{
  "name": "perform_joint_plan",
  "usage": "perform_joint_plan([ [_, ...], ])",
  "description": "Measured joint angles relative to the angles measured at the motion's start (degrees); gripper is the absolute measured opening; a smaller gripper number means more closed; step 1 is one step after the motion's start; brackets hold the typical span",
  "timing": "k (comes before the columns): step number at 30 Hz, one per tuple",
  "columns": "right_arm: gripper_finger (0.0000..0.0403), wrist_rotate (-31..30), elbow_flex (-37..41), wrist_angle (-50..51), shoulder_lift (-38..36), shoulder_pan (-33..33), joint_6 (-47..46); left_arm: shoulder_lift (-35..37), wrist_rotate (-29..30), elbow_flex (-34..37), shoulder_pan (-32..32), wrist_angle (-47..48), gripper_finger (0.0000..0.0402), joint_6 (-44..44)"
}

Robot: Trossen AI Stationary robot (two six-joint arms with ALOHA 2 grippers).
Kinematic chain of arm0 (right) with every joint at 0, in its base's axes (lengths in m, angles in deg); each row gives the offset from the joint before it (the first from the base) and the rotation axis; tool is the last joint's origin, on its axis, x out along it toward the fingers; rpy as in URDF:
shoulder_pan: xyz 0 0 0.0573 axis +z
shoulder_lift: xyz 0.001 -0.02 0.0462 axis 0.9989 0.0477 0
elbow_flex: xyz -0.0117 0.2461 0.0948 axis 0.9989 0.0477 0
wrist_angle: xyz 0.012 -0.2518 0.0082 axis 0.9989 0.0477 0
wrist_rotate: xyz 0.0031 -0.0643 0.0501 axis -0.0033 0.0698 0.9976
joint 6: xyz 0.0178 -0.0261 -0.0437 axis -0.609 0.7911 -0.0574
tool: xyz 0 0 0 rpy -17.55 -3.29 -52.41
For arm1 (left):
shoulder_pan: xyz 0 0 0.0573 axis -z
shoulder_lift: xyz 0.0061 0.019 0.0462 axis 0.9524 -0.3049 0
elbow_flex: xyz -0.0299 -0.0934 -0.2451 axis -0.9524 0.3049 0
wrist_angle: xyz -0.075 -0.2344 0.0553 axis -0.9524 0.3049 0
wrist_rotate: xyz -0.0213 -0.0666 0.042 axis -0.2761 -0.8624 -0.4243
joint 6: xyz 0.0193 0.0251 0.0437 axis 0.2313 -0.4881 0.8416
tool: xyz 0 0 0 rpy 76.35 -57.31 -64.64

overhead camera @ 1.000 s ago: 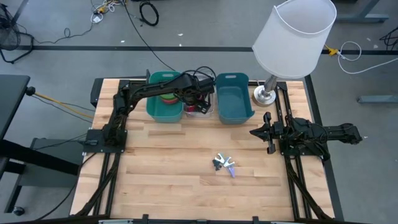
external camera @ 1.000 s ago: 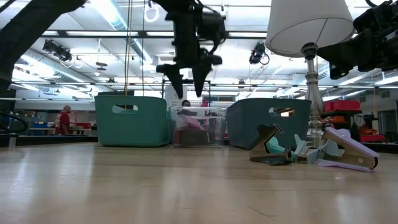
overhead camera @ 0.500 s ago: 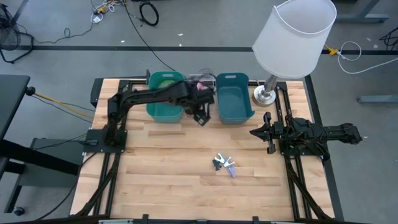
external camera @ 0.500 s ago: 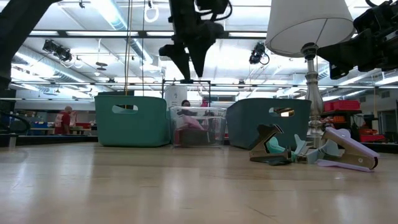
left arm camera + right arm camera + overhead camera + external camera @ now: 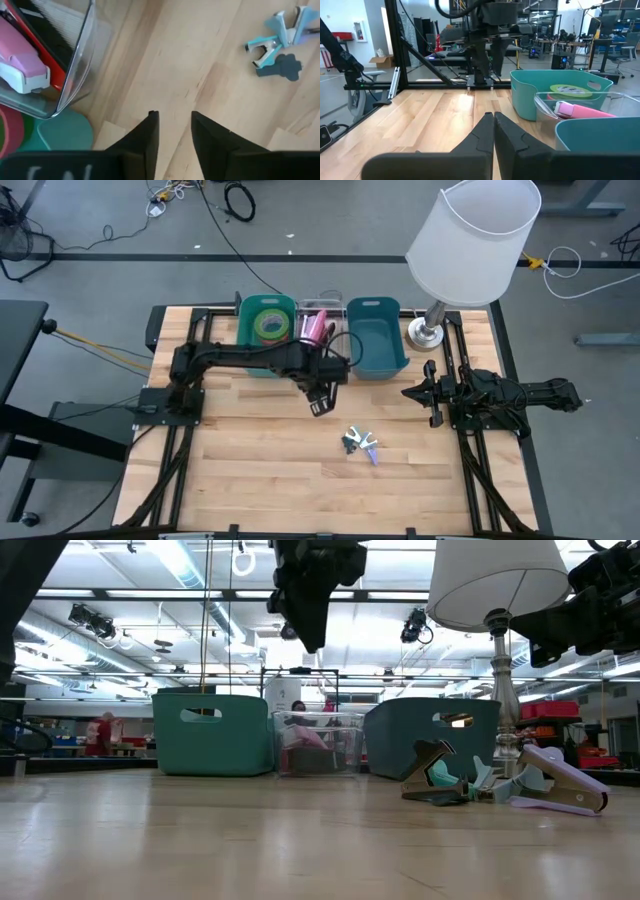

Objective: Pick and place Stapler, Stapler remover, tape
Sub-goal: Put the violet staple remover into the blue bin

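Table [image 5: 250,470]: light wood, both arms mounted at its sides. Lamp [image 5: 470,240] at the far right corner.

Three bins along the far edge: one green bin [image 5: 245,355], one clear bin [image 5: 336,310] between, one blue bin [image 5: 375,345]. Tape [image 5: 268,326], two rolls, lies in the green bin. One pink stapler [image 5: 314,328] lies in the clear bin. Both look placed.

Left gripper [image 5: 318,402] hangs over bare wood between the bins and the staple remover [image 5: 360,442]; its fingers [image 5: 146,134] stand a narrow gap apart, grasping nothing. Right gripper [image 5: 415,392] waits at the right edge, clenched, empty.

Step in hand, as I judge it: the left arm's retreat after placing. One remover cluster near table centre, teal and lilac parts touching; whether one tool or two, cannot tell.

Next move calls for shutting the fingers, then drawing the left arm back.
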Motion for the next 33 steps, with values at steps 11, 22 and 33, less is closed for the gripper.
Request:
perform_joint_plan([
  [11,0.0016,0.0,0.0,0.0,0.0,0.0,0.0,1.4,0.2,0.1,0.9,0.0,0.004,0.0],
  [22,0.0016,0.0,0.0,0.0,0.0,0.0,0.0,4.0,0.3,0.1,0.9,-1.0,0.0005,0.5],
  [33,0.0016,0.0,0.0,0.0,0.0,0.0,0.0,11.8,-0.1,10.8,0.9,-10.1,0.0003,5.6],
])
